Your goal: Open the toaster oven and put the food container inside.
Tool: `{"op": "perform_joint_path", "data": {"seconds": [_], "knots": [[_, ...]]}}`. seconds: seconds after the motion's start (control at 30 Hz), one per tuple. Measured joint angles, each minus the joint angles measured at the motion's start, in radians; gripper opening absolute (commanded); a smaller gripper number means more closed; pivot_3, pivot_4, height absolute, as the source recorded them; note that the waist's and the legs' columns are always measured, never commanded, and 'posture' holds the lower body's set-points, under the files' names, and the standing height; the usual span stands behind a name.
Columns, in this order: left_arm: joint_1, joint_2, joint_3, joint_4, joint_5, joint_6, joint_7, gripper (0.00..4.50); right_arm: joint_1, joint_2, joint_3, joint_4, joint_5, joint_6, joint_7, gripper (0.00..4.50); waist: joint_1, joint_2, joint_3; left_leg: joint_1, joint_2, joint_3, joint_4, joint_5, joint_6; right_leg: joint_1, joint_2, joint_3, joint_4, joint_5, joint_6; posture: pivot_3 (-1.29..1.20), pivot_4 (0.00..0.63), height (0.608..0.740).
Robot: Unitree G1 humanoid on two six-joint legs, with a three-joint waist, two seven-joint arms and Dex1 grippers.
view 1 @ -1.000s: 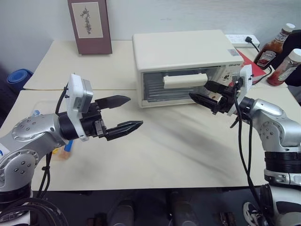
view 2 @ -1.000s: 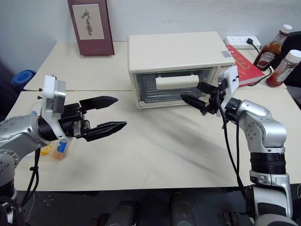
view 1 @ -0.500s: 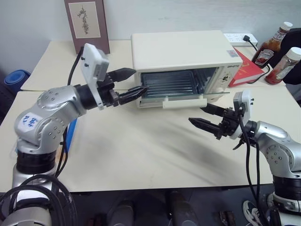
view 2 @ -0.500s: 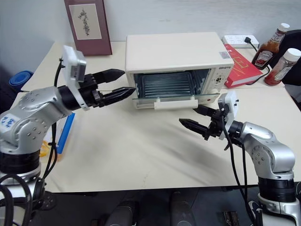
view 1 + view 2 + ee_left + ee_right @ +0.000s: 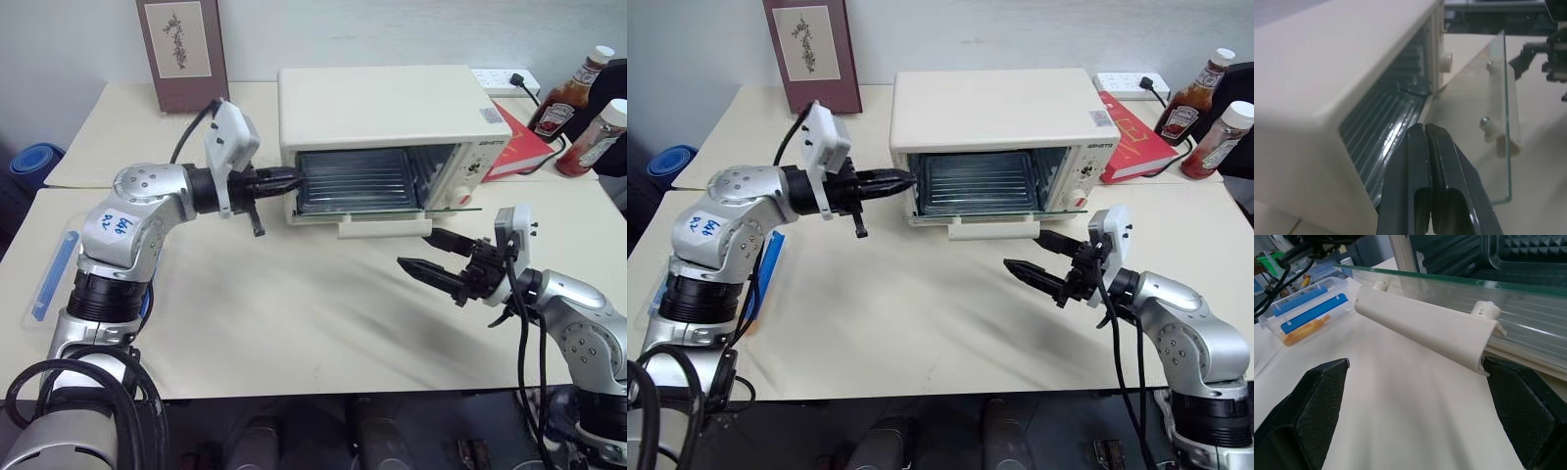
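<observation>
The toaster oven [image 5: 392, 113] sits at the far side of the table [image 5: 294, 313]. Its glass door [image 5: 392, 211] is tilted partway down, so the oven is open. The cream handle [image 5: 384, 227] sticks out at the near edge of the door. You can see the wire rack [image 5: 358, 181] inside.

The left pincer [image 5: 284, 180] has its 2 black fingers pressed together, with nothing between them. Its tip is right at the left front corner of the oven, by the edge of the opening. I cannot tell if it touches the oven.

The right pincer [image 5: 436, 257] has its fingers wide apart and holds nothing. It floats above the table, near the door handle and a bit to the right, not touching it.

The food container [image 5: 1305, 308] lies on the table, far over on the left side, well apart from the oven. It is clear, with blue clips and yellow fries inside.

2 sauce bottles [image 5: 578, 98] stand at the far right, past a red book [image 5: 514, 147]. A framed picture [image 5: 181, 49] leans on the wall at the far left.
</observation>
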Motion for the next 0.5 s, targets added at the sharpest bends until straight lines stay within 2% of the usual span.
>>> {"op": "perform_joint_path", "data": {"seconds": [0.27, 0.33, 0.5], "knots": [[0.035, -0.001, -0.071, 0.0, 0.109, -0.077, -0.088, 0.05, 0.078, -0.029, -0.049, -0.076, 0.001, -0.004, -0.027, 4.5, 0.003, 0.0, 0.0, 0.001, 0.0, 0.0, 0.002, 0.0, 0.0, 0.001, 0.0, 0.0, -0.001, 0.0, 0.0, 0.0, 0.15, 0.74], [0.041, -0.008, -0.082, 0.0, 0.122, -0.085, -0.104, 0.05, 0.142, -0.063, -0.092, -0.104, 0.0, -0.002, -0.027, 4.5, 0.007, 0.0, 0.0, 0.001, 0.0, 0.0, 0.002, 0.0, 0.0, 0.002, 0.0, 0.0, -0.001, 0.0, 0.0, 0.0, 0.15, 0.74], [0.065, -0.008, -0.086, -0.003, 0.14, -0.095, -0.141, 0.05, 0.399, -0.166, -0.299, -0.205, 0.078, 0.051, 0.053, 4.5, 0.026, 0.0, 0.0, 0.002, 0.0, 0.0, 0.003, 0.0, 0.001, 0.003, 0.0, 0.001, -0.002, 0.0, 0.001, 0.0, 0.15, 0.74]]}}
